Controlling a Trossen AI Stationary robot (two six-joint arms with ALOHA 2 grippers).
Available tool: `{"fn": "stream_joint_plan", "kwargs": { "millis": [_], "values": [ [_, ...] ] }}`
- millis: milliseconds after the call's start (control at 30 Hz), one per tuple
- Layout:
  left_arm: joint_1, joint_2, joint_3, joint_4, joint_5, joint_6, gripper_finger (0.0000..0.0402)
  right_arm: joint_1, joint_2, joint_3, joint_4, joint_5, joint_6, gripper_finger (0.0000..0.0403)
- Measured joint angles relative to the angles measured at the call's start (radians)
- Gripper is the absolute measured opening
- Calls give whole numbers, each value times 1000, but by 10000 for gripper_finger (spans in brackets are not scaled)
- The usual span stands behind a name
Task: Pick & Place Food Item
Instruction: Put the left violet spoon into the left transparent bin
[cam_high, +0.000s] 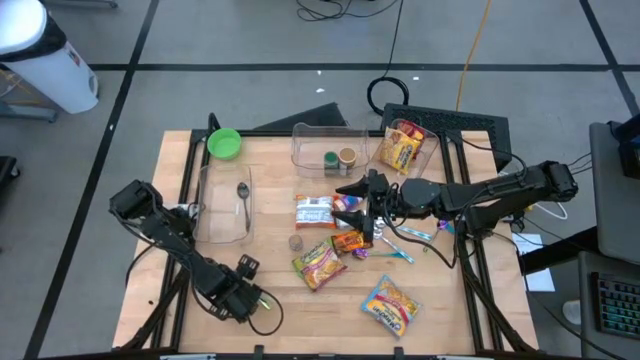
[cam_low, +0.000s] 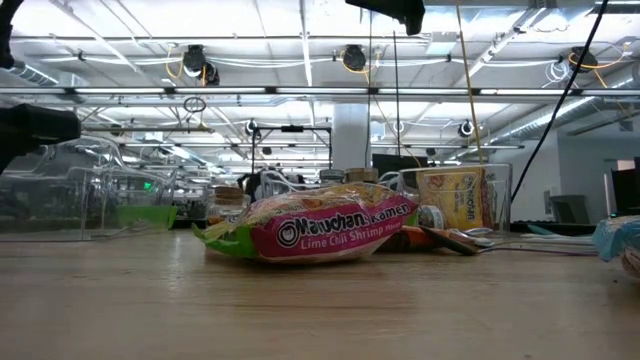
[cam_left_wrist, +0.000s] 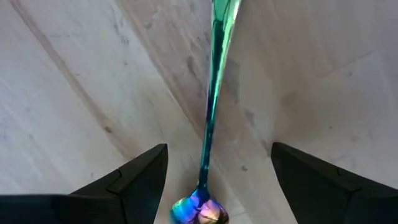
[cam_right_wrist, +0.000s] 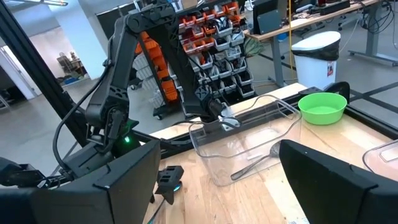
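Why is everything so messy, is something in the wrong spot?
Mostly a jumble: some of the ramen packets and snack wrappers lie scattered mid-table, not in a bin. Oddest is a spoon lying alone inside the clear container at the left.

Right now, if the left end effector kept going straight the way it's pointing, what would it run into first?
The left end effector points down at the table, fingers open on either side of an iridescent spoon. It would probably meet that spoon first, though how far above it the fingers are is unclear.
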Motion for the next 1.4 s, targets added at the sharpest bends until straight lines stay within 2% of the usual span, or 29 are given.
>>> {"fn": "stream_joint_plan", "kwargs": {
  "millis": [133, 233, 567, 700, 867, 1033, 1167, 1300, 1400],
  "values": [
    [10, 0, 0, 1, 7, -2, 286, 0, 0, 0, 0, 0, 0, 320],
    [21, 0, 0, -1, 10, -2, 255, 0, 0, 0, -2, 0, 0, 320],
    [73, 0, 0, -2, 41, -2, 83, 0, 0, 0, -3, 0, 0, 320],
    [97, 0, 0, -2, 89, -13, 17, 0, 0, 0, -3, 0, 0, 320],
    [122, 0, 0, -6, 110, -77, 19, 0, 0, 0, -3, -3, 0, 320],
    [155, -3, 13, -53, 184, -150, 8, 0, 0, 0, -3, -4, -10, 320],
    [180, -46, 53, -103, 203, -185, 10, 0, -1, 0, 10, -4, -36, 320],
    [222, -134, 119, -142, 164, -223, 7, 0, -16, 0, 13, -4, -79, 320],
    [263, -216, 191, -179, 93, -280, 7, -3, -47, 0, 10, -4, -123, 320]
  ]
}}
